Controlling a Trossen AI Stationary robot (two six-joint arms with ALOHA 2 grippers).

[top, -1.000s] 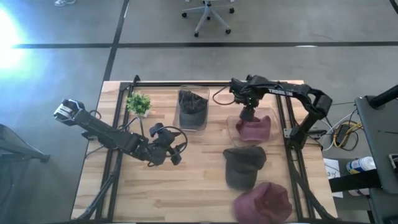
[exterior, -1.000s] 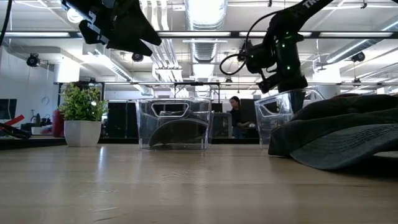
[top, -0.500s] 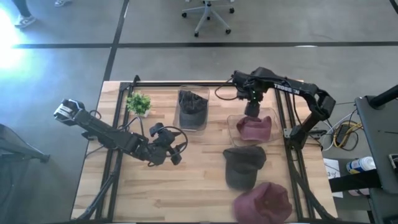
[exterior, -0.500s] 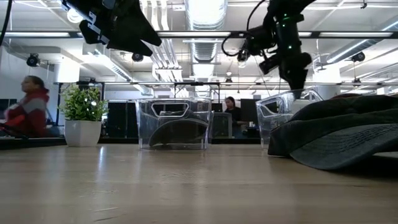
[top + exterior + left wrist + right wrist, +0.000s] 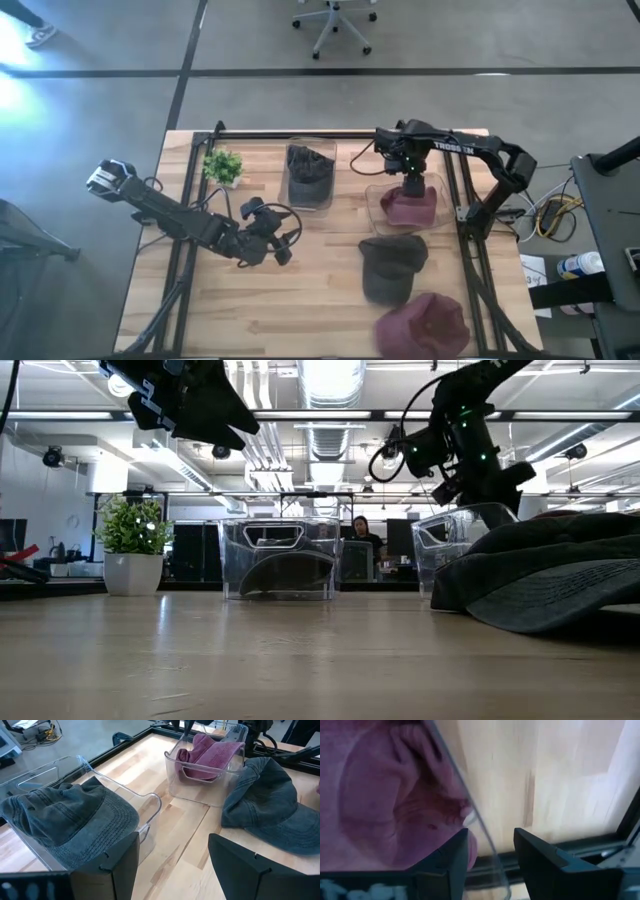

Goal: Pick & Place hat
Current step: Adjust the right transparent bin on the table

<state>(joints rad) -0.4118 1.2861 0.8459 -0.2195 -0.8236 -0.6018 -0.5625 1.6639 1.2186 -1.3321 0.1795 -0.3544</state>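
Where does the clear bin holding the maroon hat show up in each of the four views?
High view: clear bin at right-centre, under the right gripper.
Low view: right of centre, behind the grey hat.
Left wrist view: upper middle, maroon hat inside.
Right wrist view: its rim crosses the middle.
Shared landmark: the maroon hat.

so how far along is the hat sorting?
Done: a grey cap sits in the left clear bin, a maroon hat in the right clear bin. In hand: nothing; the right pincer hovers open over that bin's rim, the left pincer waits mid-table. Left: a grey cap and a maroon cap on the table.
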